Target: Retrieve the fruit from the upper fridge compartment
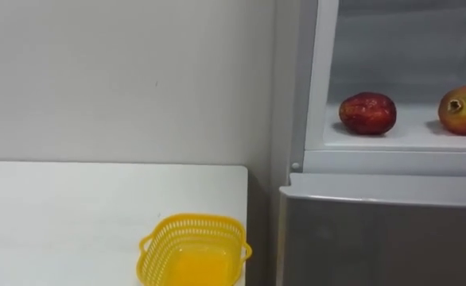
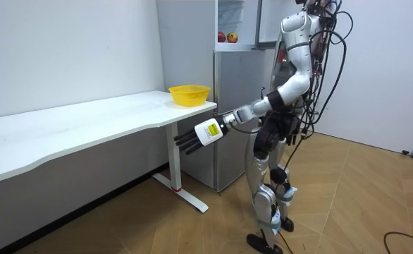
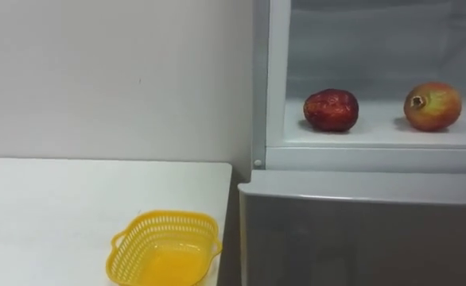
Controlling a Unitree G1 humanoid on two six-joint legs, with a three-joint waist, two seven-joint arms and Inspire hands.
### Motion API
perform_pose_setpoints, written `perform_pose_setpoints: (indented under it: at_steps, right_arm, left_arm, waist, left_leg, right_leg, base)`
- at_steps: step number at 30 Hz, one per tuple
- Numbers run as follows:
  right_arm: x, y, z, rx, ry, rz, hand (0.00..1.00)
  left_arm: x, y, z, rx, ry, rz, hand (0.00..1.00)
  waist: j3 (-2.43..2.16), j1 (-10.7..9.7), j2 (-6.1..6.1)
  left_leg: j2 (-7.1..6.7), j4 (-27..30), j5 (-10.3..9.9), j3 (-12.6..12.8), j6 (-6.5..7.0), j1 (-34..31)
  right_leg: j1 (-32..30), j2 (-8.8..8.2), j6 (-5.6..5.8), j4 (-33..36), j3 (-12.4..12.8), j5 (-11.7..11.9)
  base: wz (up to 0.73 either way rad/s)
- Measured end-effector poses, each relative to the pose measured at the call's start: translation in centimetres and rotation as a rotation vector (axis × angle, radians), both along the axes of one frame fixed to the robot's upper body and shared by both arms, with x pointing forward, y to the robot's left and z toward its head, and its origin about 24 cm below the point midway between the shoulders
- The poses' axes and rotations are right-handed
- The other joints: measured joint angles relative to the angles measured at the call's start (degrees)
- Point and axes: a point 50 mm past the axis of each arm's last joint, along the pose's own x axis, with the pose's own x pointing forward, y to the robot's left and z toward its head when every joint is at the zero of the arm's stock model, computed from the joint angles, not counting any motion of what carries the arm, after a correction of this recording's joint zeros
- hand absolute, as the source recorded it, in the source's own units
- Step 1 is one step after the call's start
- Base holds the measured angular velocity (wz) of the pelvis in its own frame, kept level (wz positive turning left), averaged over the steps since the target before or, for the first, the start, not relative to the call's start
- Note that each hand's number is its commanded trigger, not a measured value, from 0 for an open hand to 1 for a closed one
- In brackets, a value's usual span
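Left hand (image 2: 194,138) is stuck out low by the table (image 1: 74,214), fingers straight, holding nothing. Dark red fruit (image 1: 367,113) and pomegranate (image 1: 464,110) sit apart on the upper fridge shelf (image 1: 400,138), right of the yellow basket (image 1: 187,219).

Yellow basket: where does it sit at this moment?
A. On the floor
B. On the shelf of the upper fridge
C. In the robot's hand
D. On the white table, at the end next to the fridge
D: the yellow basket stands on the white table at its end beside the fridge, whose open upper shelf holds two reddish fruits.
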Motion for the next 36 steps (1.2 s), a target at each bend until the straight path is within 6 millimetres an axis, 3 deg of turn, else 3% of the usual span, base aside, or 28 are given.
perform_pose_setpoints:
  at_steps: [3, 6, 11, 18, 24, 29, 34, 36]
  right_arm:
    - [-0.7, 0.0, 0.0, -0.001, 0.004, -0.043, 0.00]
    - [-1.0, 0.0, 0.0, 0.000, 0.014, -0.048, 0.00]
    - [-1.6, 0.1, 0.0, 0.012, 0.041, -0.044, 0.00]
    - [-2.9, 0.2, 0.1, 0.018, 0.099, -0.070, 0.00]
    - [-2.2, 0.5, -0.1, 0.042, 0.102, -0.068, 0.00]
    - [-2.2, 0.9, -0.2, 0.051, 0.105, -0.093, 0.00]
    - [-2.0, 1.1, -0.3, 0.047, 0.079, -0.145, 0.00]
    - [-1.0, 0.9, -0.2, 0.015, 0.030, -0.151, 0.00]
  left_arm:
    - [-0.4, 1.1, 0.5, 0.007, -0.039, 0.119, 0.00]
    - [-1.0, 1.7, 0.4, 0.016, -0.038, 0.197, 0.00]
    - [-4.4, 1.9, -2.3, -0.030, 0.104, 0.291, 0.00]
    - [-11.2, -1.2, -7.1, -0.243, 0.455, 0.302, 0.00]
    - [-15.1, -3.6, -8.9, -0.383, 0.685, 0.274, 0.00]
    - [-15.9, -4.7, -9.4, -0.449, 0.791, 0.179, 0.00]
    - [-14.7, -4.9, -9.7, -0.445, 0.823, 0.058, 0.00]
    - [-14.0, -5.3, -9.8, -0.442, 0.838, 0.000, 0.00]
  waist:
    - [-0.24, 1.3, 0.30]
    - [-0.19, 2.3, 0.92]
    - [-0.15, 2.6, 0.99]
    - [-0.12, 2.1, -0.26]
    - [-0.09, 1.1, -0.26]
    - [-0.07, 0.8, -0.46]
    - [-0.03, 0.5, -0.49]
    - [0.15, -0.4, -0.57]
  left_leg:
    - [-0.08, 0.0, 0.0, -0.3, 0.00, 0.2]
    - [-0.11, 0.0, 0.0, -0.4, 0.00, 0.2]
    - [-0.13, -0.4, 0.0, -0.4, 0.00, 0.5]
    - [-0.55, 0.1, 0.0, -1.2, 0.02, -0.1]
    - [-0.70, -0.5, 0.0, -1.3, 0.07, 0.5]
    - [-0.63, -0.5, 0.0, -0.9, 0.07, 0.6]
    - [-0.58, -0.7, 0.0, -0.1, 0.07, 0.9]
    - [-0.56, -0.9, 0.0, 0.6, 0.07, 0.9]
  right_leg:
    - [0.1, -0.06, -0.01, 0.1, 0.0, 0.0]
    - [0.1, -0.14, 0.00, 0.1, -0.2, 0.0]
    - [0.2, -0.23, -0.02, 0.1, -0.5, -0.4]
    - [0.5, -0.66, 0.22, -0.1, -1.7, -0.5]
    - [1.1, -0.73, 0.46, -0.4, -1.3, -0.8]
    - [1.1, -0.74, 0.44, -0.5, -1.2, -0.8]
    - [1.1, -0.70, 0.46, -0.5, -0.4, -0.8]
    - [0.9, -0.63, 0.57, -0.5, 0.3, -0.9]
  base:
    - [0.00]
    - [0.01]
    - [0.01]
    - [0.08]
    - [0.03]
    - [-0.01]
    - [-0.07]
    - [-0.08]
